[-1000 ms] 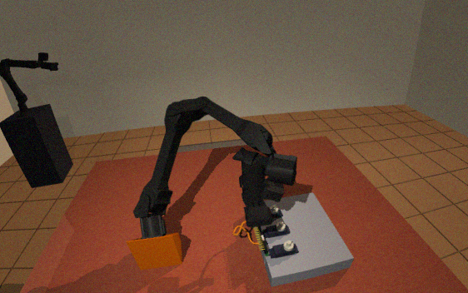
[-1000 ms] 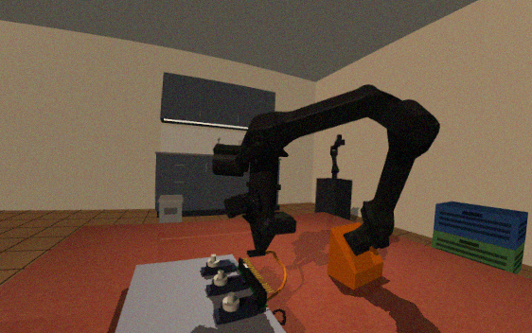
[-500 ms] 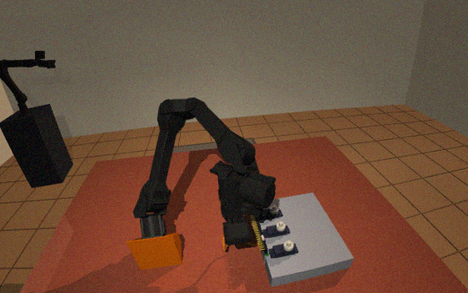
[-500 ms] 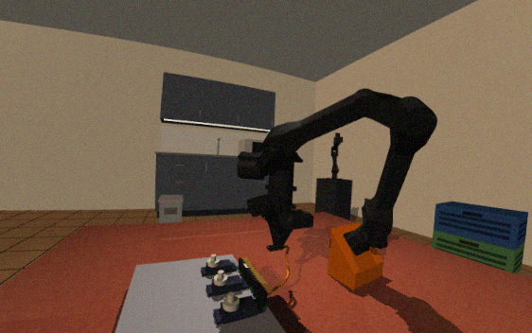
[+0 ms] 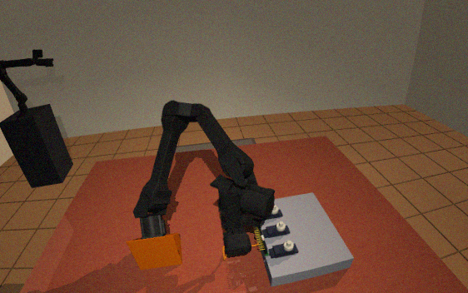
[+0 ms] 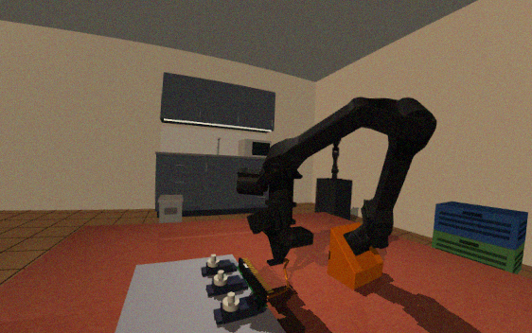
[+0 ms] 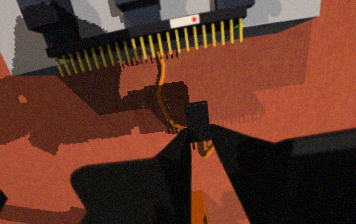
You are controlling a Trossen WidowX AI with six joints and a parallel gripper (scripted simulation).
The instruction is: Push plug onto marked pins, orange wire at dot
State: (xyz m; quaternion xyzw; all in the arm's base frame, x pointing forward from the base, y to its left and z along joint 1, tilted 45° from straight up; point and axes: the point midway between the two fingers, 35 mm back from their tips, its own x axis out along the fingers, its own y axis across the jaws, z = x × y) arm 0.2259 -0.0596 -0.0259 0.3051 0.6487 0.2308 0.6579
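Observation:
My gripper (image 6: pixel 278 260) (image 7: pixel 198 130) is shut on the small black plug (image 7: pixel 197 116), whose far end sticks out beyond the fingertips. The plug is off the pins, with a gap between it and the pin row (image 5: pixel 260 240) (image 7: pixel 180 41). In the wrist view it lies below the right end of the white band (image 7: pixel 178 22), which has a red dot (image 7: pixel 194 19). Its far edge looks roughly parallel to the row. Which hole is for the orange wire cannot be told. The orange lead (image 6: pixel 287 276) (image 7: pixel 161 90) loops from beneath the plug toward the row. The top view hides the fingertips.
The grey holder slab (image 5: pixel 325 237) (image 6: pixel 156 303) carries three dark servos with white hubs, close behind the pins. The lead passes left of the plug in the wrist view and crosses near the pins. The orange arm base (image 5: pixel 156 254) (image 6: pixel 352 265) stands on the red table top (image 5: pixel 112 196).

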